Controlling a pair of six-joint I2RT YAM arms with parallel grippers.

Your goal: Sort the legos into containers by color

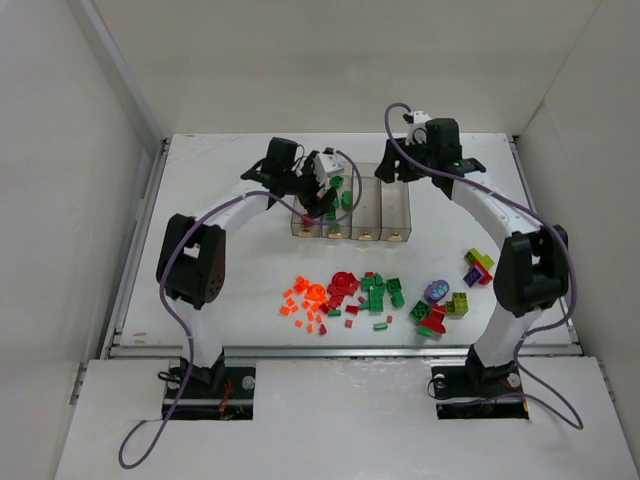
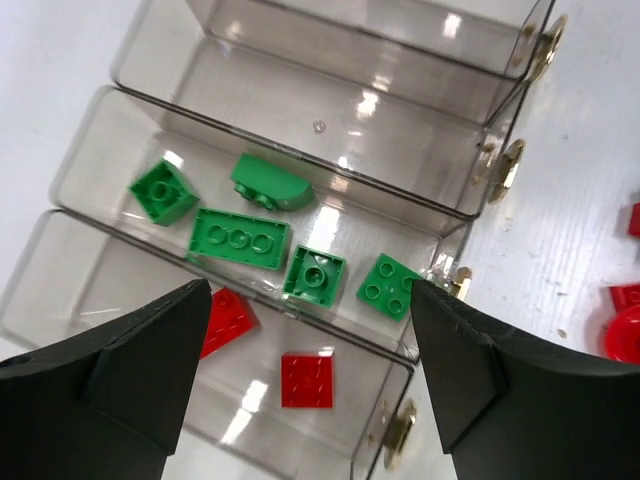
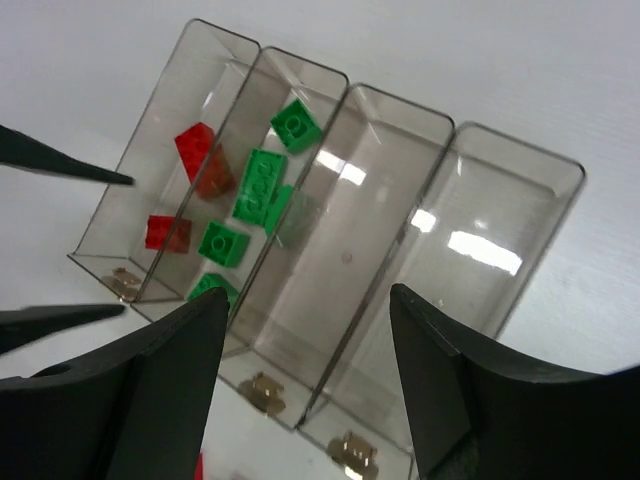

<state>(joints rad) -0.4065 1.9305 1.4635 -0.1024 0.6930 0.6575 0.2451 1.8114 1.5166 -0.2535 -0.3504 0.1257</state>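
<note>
Evidently the left gripper (image 2: 310, 320) and right gripper (image 3: 308, 300) both hang spread and empty over the containers (image 1: 397, 200); most legos (image 1: 375, 295) lie nearer, heaped, so a grab may snag two colours together.

White arm links (image 1: 235, 205) with black joints (image 1: 190, 262) are trailing purple cables (image 1: 386, 130); matte black wedge-shaped fingers (image 2: 110, 380) are tapering toward their tips.

- Left claw (image 2: 310, 300) spread wide, hovering over clear bins (image 2: 300, 155).
- Five green legos (image 2: 240, 240) lying in second bin from near side.
- Two red legos (image 2: 306, 380) in nearest bin.
- More red pieces (image 2: 625, 335) on desk (image 2: 570, 200), at right edge.
</note>
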